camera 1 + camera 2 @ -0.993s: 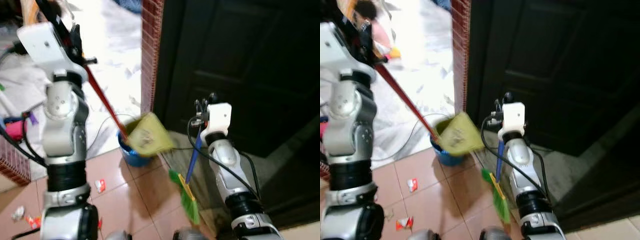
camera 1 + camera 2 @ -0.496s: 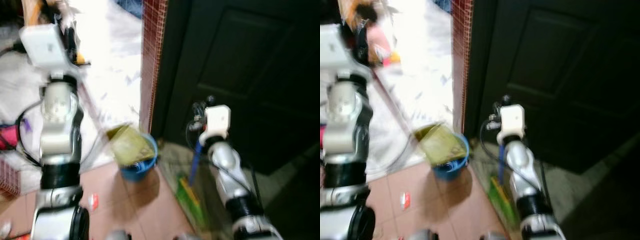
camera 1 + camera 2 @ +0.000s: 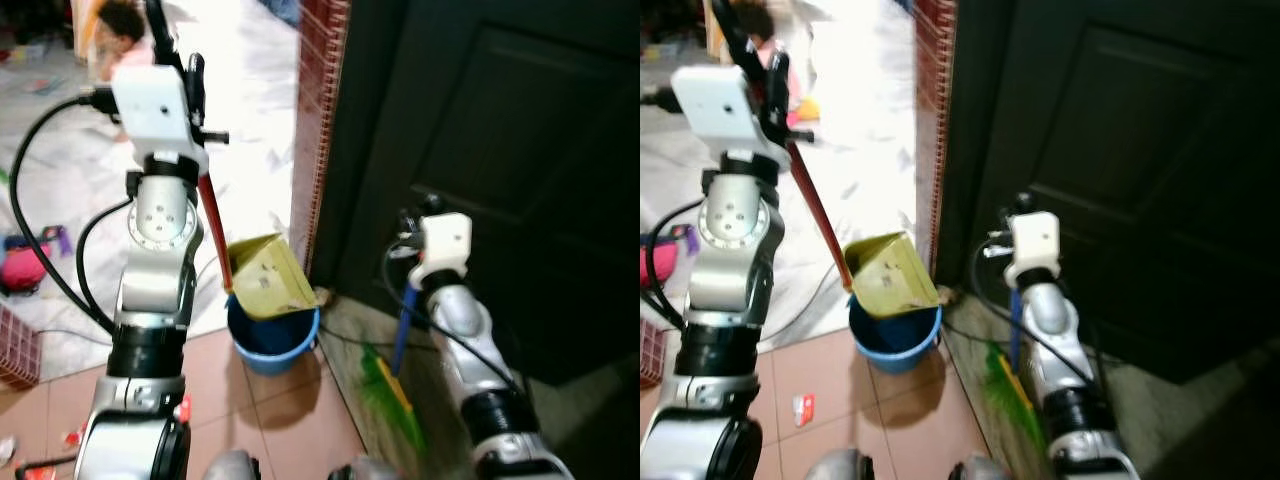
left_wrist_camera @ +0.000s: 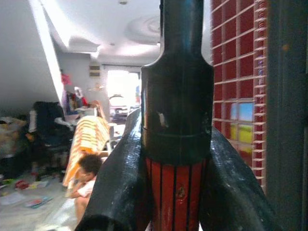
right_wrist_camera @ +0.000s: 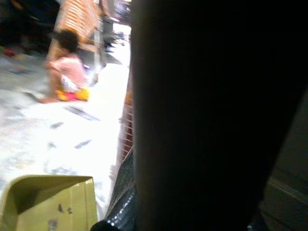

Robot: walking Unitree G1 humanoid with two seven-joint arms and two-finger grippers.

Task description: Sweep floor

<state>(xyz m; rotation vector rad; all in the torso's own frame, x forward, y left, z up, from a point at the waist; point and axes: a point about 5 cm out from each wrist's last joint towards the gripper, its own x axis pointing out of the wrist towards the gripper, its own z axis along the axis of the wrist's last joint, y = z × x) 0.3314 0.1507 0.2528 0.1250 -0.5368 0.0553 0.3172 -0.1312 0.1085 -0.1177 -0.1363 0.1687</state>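
My left pincer is raised high on the left, near the brick door post. Its two black fingers are pinched on the red ribbed handle with a black top, seen close in the left wrist view. That long red handle runs down and forward from the pincer to the yellow-green plastic dustpan. The dustpan hangs tilted just above the round blue plastic bucket, its lower edge over the bucket's mouth; I cannot tell whether they touch.

My right pincer is lower on the right, in front of the dark panelled door. It sits at the top of the blue broom handle, which runs down from it to the green bristle head with a yellow band resting on the floor by the door's foot. The right wrist view is mostly a dark blur, so I cannot tell how those fingers stand on the handle.

The bucket stands on reddish-brown floor tiles, just beside the red brick door post. A small red-and-white scrap of litter lies on the tiles to the left of the bucket. A person sits on the pale floor in the bright room beyond.
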